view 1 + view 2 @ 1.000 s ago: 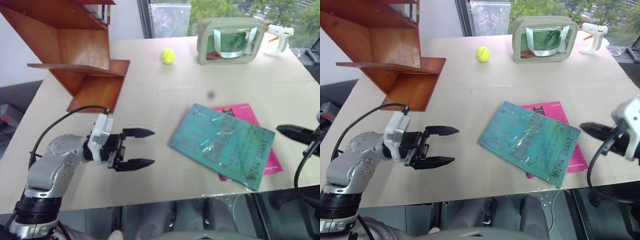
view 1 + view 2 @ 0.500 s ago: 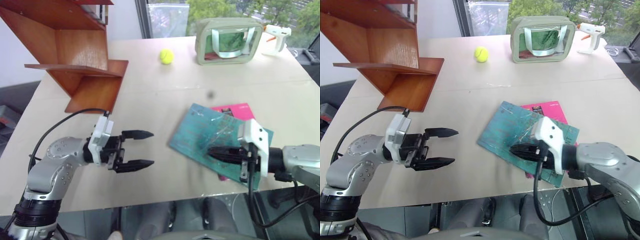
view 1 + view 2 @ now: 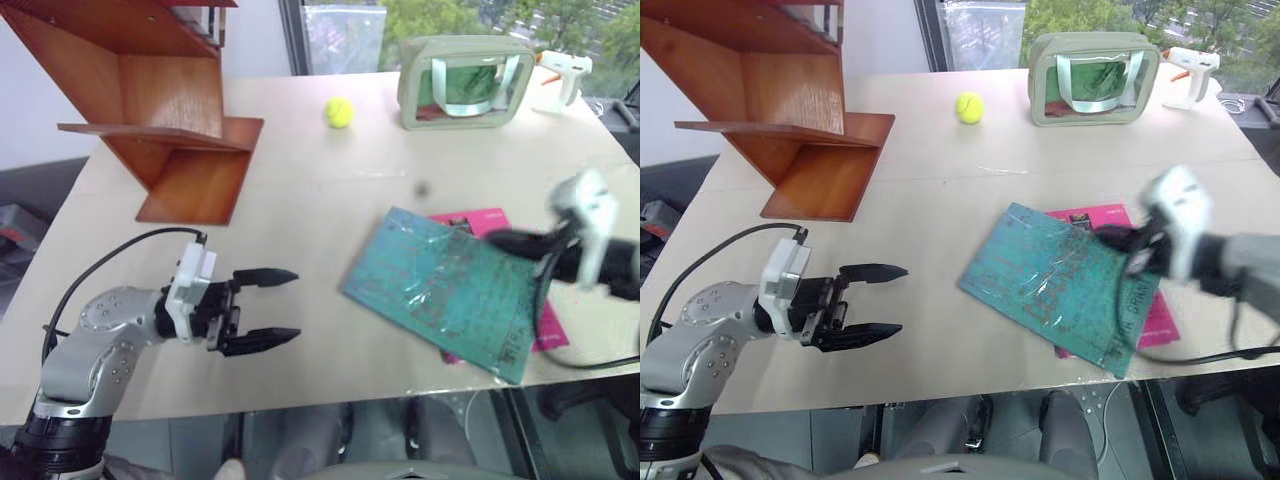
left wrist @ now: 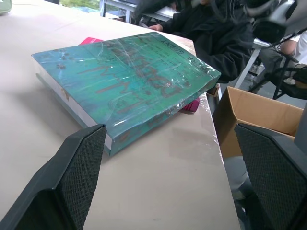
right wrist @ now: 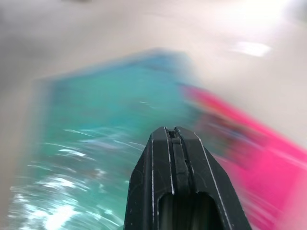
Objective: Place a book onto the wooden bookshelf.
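Right arm's shut fingers (image 5: 173, 139) withdrew rightward above the book (image 3: 440, 290)

The table (image 3: 320, 200) carries everything. The wooden bookshelf (image 3: 160, 110) stands at its far left corner. A ball (image 3: 338, 112) sits to the shelf's right, and a pouch (image 3: 465, 82) stands further right along the far edge, with a glue gun (image 3: 562, 76) beside it. The book (image 3: 445, 290) lies toward the near right, partly on top of a smaller book (image 3: 495, 222).
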Robot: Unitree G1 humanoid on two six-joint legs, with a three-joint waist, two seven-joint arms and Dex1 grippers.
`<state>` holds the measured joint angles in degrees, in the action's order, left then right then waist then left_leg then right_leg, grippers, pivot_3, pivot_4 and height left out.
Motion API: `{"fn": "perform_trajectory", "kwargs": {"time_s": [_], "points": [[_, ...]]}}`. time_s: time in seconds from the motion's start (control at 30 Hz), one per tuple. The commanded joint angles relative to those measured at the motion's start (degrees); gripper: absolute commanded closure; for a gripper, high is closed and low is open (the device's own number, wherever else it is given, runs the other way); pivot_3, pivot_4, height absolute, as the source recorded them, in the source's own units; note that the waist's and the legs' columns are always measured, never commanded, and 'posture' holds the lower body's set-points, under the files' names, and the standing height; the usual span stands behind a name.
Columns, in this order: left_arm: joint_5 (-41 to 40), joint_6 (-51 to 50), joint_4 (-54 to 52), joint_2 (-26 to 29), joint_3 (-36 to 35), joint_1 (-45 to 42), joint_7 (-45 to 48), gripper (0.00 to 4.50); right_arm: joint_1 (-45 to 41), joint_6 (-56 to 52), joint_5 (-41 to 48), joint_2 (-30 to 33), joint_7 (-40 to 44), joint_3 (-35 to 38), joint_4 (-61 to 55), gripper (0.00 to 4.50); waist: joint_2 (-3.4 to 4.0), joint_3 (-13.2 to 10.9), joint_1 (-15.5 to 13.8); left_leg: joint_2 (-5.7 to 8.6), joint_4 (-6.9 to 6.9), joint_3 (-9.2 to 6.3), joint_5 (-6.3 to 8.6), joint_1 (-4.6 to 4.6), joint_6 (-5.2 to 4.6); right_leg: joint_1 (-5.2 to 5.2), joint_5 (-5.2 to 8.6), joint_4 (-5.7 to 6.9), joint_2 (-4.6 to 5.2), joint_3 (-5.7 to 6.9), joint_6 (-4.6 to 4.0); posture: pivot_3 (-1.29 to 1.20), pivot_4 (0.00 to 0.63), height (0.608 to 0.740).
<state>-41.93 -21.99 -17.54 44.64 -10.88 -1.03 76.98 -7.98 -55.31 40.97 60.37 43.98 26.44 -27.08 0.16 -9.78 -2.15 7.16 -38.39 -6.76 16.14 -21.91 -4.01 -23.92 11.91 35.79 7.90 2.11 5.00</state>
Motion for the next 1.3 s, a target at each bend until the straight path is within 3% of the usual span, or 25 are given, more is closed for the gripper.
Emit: {"fn": "perform_trajectory", "kwargs": {"time_s": [0.03, 0.17, 0.33, 0.6, 1.07, 1.3], "points": [[-0.5, 1.2, -1.4, -0.5, -0.7, -0.6, -0.6, 0.00, 5.3, 9.9, -10.3, 4.1, 3.2, 2.4, 11.3, 4.47, -0.01, 0.0, 0.1, -0.03, 0.00, 0.04, 0.00, 0.02, 0.00, 0.00, 0.00, 0.02, -0.01, -0.01, 0.00, 0.00, 0.150, 0.740], [0.0, 1.8, -0.7, -0.9, 0.0, -2.0, -0.6, 0.00, 3.6, 17.4, -14.3, 2.5, 6.8, -4.5, 22.9, 4.47, 0.07, 0.0, 1.4, -0.09, -0.03, 0.21, -0.01, 0.11, 0.02, 0.01, -0.01, 0.13, -0.01, -0.17, 0.01, 0.00, 0.150, 0.740], [-0.2, 2.1, -1.2, -0.5, -1.2, -1.2, -0.9, 0.00, 1.9, 18.6, -14.9, 0.0, 10.5, -10.4, 26.6, 4.47, 0.13, 0.0, 2.4, -0.20, -0.04, 0.33, -0.02, 0.18, 0.02, 0.01, -0.01, 0.14, -0.08, -0.34, 0.02, 0.00, 0.150, 0.740], [-0.7, 1.8, -2.2, 0.5, -2.6, 0.3, -1.2, 0.00, 4.2, 14.4, -11.1, -3.5, 12.3, -12.3, 20.3, 4.47, 0.14, 0.0, 1.6, -0.16, -0.03, 0.20, 0.00, 0.12, 0.02, -0.01, -0.01, 0.11, -0.08, -0.39, 0.01, 0.00, 0.150, 0.740], [-1.3, 1.0, -2.9, 1.3, -3.3, 0.5, -2.0, 0.00, -2.6, 6.7, -8.7, -14.2, 4.5, -17.4, 13.8, 4.47, 0.14, 0.1, 1.4, -0.16, -0.02, 0.17, 0.00, 0.09, 0.03, -0.03, -0.01, 0.10, -0.10, -0.39, 0.01, 0.00, 0.150, 0.740], [-2.0, 0.5, -4.1, 1.5, -3.8, 1.4, -2.7, 0.00, -2.1, 7.5, -10.2, -12.0, 4.5, -15.4, 13.9, 4.47, 0.14, 0.0, 1.3, -0.16, -0.02, 0.17, 0.01, 0.10, 0.04, -0.03, -0.01, 0.10, -0.11, -0.39, 0.01, 0.00, 0.150, 0.740]]}}
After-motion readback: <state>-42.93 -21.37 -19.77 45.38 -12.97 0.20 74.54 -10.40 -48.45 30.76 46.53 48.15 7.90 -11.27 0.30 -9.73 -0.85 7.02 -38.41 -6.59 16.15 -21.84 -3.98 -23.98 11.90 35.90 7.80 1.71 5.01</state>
